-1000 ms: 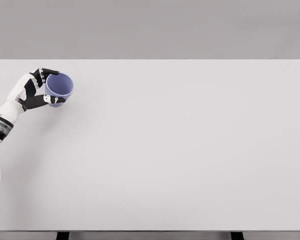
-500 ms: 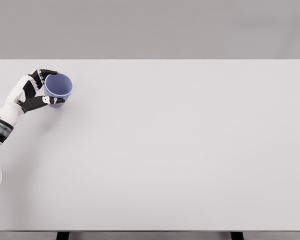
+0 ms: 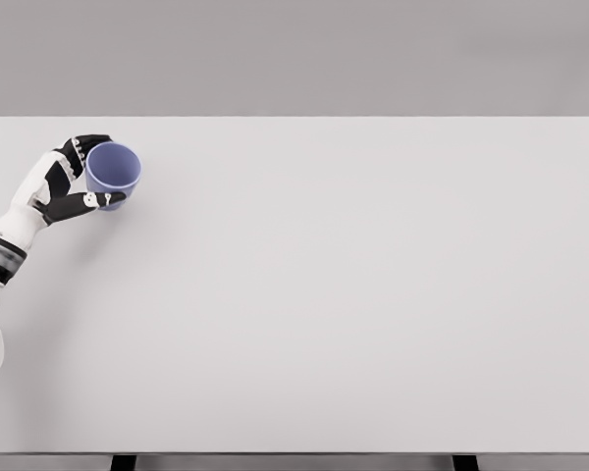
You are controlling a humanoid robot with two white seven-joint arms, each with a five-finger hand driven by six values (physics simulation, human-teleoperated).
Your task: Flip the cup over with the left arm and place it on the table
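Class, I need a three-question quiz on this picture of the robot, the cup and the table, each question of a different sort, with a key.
1. True or false: the cup lies on its side in the middle of the table.
2. Which hand is at the cup? A) left hand B) right hand C) both
3. Fill in: the cup's colour is ____.

Key
1. False: it is near the table's far left, its opening facing up towards the camera.
2. A; its fingers curl round the cup, and no right arm is in view.
3. Blue.
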